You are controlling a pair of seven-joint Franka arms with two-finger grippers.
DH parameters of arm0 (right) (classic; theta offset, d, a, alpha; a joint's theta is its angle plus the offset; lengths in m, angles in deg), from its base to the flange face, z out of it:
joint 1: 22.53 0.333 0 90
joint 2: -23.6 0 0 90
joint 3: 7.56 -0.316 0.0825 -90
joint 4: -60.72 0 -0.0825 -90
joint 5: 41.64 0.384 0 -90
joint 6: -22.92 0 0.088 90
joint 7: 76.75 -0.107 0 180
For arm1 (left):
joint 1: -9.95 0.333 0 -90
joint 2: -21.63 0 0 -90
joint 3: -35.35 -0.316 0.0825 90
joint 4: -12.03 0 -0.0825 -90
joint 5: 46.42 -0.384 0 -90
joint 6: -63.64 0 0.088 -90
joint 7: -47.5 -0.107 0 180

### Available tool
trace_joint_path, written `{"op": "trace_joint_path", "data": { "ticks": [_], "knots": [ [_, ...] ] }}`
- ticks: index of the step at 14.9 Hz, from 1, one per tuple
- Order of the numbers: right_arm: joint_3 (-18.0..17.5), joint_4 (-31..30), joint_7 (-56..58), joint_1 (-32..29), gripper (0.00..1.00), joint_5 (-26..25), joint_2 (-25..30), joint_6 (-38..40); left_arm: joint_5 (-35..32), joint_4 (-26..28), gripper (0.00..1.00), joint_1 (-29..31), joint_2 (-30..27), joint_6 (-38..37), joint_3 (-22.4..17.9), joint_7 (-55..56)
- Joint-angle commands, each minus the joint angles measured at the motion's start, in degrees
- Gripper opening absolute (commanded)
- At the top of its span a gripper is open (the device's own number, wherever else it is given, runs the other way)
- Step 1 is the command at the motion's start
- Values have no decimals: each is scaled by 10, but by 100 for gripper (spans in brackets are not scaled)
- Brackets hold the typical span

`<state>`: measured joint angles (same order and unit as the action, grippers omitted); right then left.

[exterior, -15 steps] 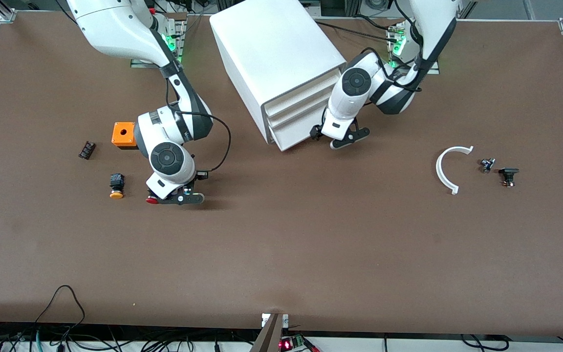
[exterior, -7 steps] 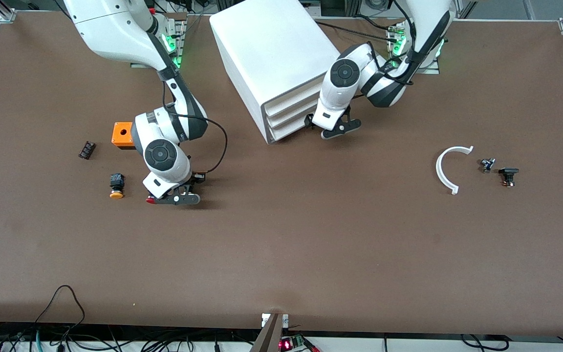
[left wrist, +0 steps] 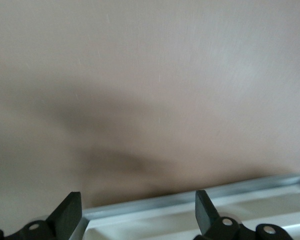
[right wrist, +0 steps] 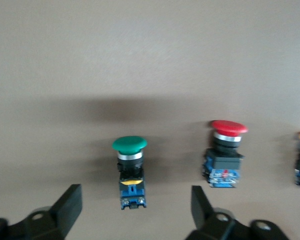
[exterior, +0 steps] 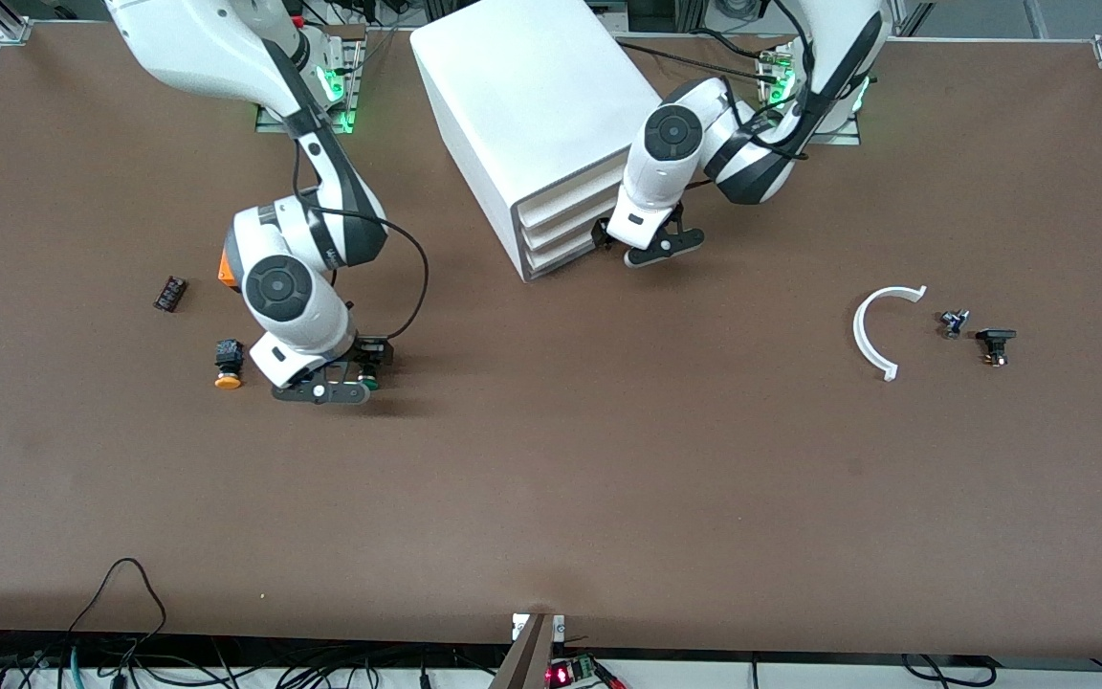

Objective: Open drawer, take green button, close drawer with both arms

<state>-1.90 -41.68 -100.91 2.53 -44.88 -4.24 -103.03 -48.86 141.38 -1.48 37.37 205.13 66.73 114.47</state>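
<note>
The green-capped button (right wrist: pixel 130 170) lies on the table just ahead of my right gripper (right wrist: pixel 135 197), in line with the gap between its open fingers and free of them. In the front view a speck of the green button (exterior: pixel 371 384) shows beside the right gripper (exterior: pixel 319 392), which is well above the table. The lowest drawer (exterior: pixel 561 256) sits flush in the white cabinet (exterior: pixel 532 105). My left gripper (exterior: pixel 656 251) is open right in front of that drawer. In the left wrist view the drawer's white rim (left wrist: pixel 190 212) runs between the open fingers of the left gripper (left wrist: pixel 136 197).
A red-capped button (right wrist: pixel 226 150) and an orange-capped button (exterior: pixel 228 364) lie beside the green one. An orange box (exterior: pixel 224 268) and a small black part (exterior: pixel 169 293) lie nearby. A white curved piece (exterior: pixel 876 330) and two small parts (exterior: pixel 953 322) (exterior: pixel 995 344) lie toward the left arm's end.
The lowest drawer stuck out and is now flush, with the left gripper following it in. The right gripper moved toward the right arm's end and now covers the red button in the front view.
</note>
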Motion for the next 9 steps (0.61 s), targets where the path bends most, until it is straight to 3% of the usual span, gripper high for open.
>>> {"op": "trace_joint_path", "data": {
  "ticks": [1,5,9],
  "knots": [
    [-6,48,-28,-9,100,4,5,59,-8,4,100,60,-56,-4,1,3],
    [-11,164,-32,-49,100,10,6,192,-10,-44,100,102,-113,-36,-30,-1],
    [-13,218,-27,-86,100,5,29,236,-15,-201,100,106,-138,-263,-77,-198]
  ]
}}
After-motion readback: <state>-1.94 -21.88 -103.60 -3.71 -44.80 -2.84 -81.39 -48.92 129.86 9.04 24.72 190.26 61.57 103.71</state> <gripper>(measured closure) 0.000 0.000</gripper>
